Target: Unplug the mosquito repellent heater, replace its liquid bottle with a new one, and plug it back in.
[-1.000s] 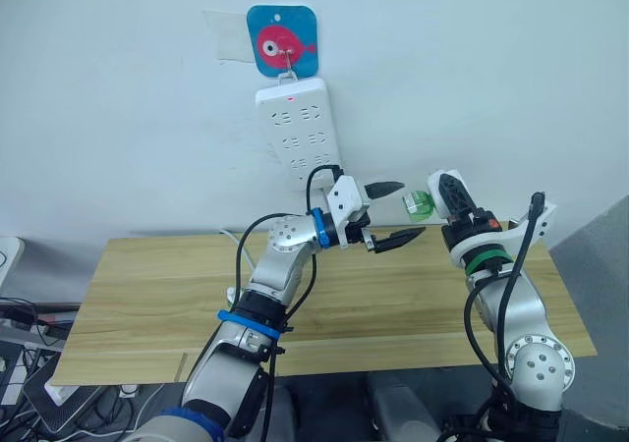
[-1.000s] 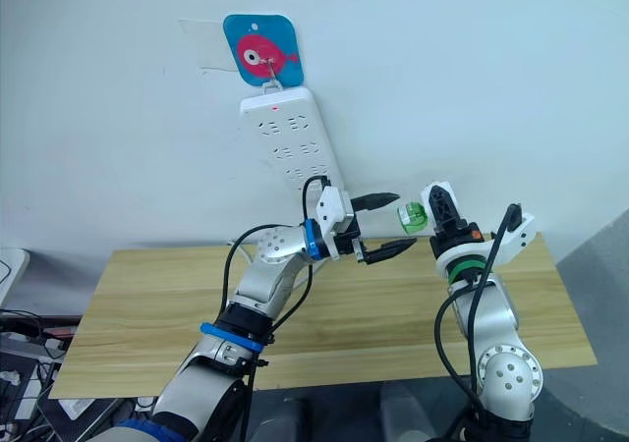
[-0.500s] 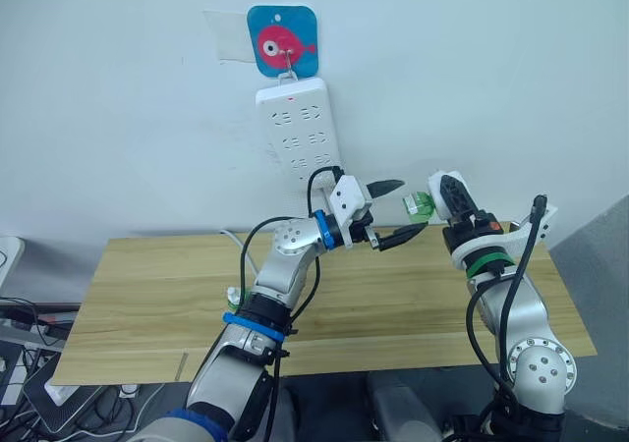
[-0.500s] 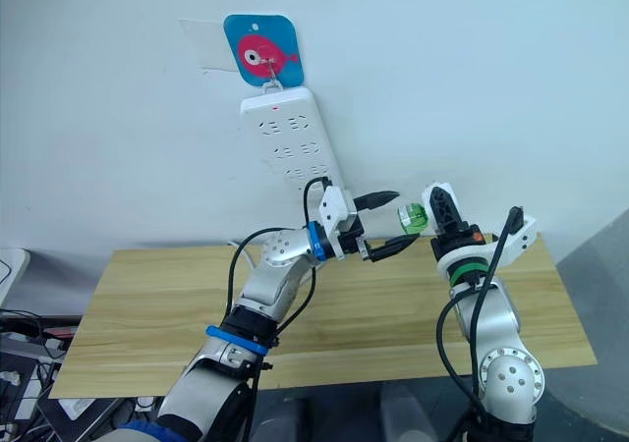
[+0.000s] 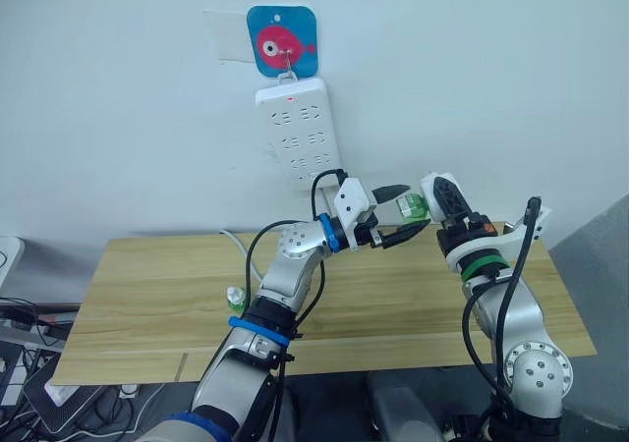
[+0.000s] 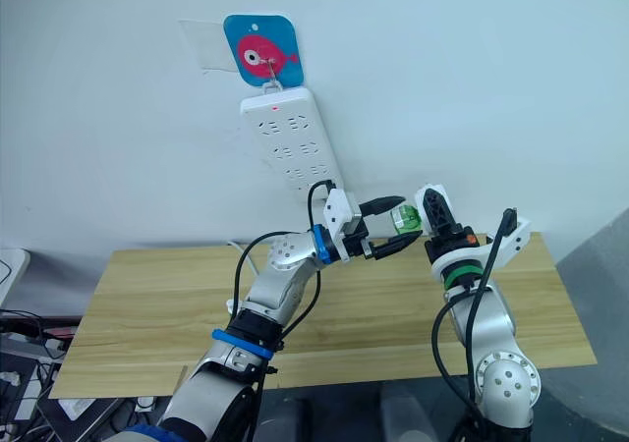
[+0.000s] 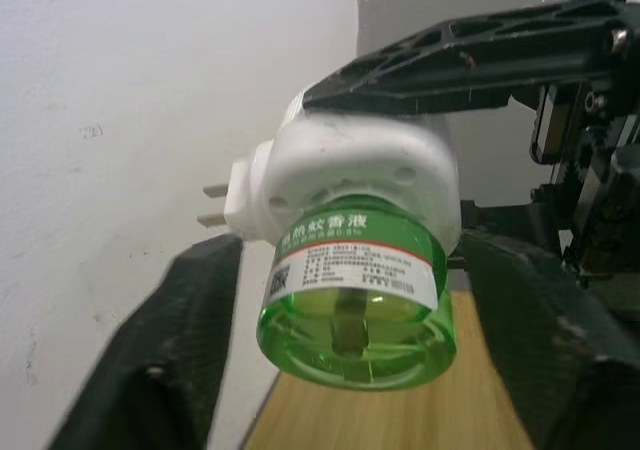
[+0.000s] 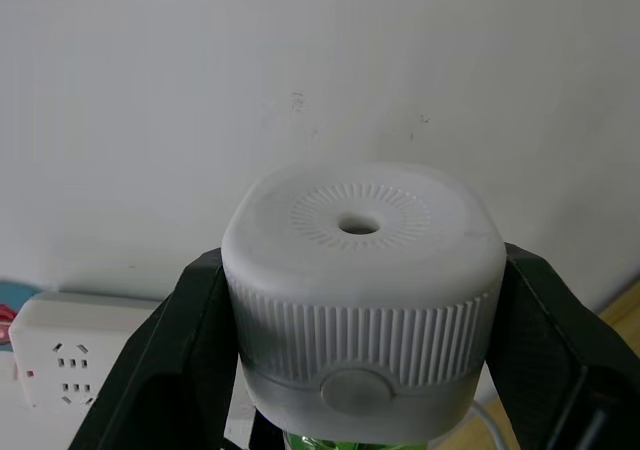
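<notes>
My right gripper (image 5: 439, 196) is shut on the mosquito repellent heater (image 8: 360, 270), a white rounded unit with a ringed vent and two prongs (image 7: 215, 205). It holds the heater in the air in front of the wall. A green liquid bottle (image 7: 355, 300) with a printed label is fixed in the heater (image 7: 350, 165). My left gripper (image 5: 414, 208) is open, and its two black fingers (image 7: 165, 370) stand on either side of the green bottle (image 5: 413, 204) with gaps showing. A second small green bottle (image 5: 234, 296) stands on the wooden table behind my left arm.
A tall white power strip (image 5: 300, 133) with a red light hangs on the wall under a blue fish hook plate (image 5: 283, 39). The wooden table (image 5: 138, 295) stretches below both arms. Cables and another power strip (image 5: 44, 393) lie on the floor at the left.
My left gripper has barely moved, but its open fingers now stand on either side of the green bottle. The right gripper has brought the heater a little to the left.
</notes>
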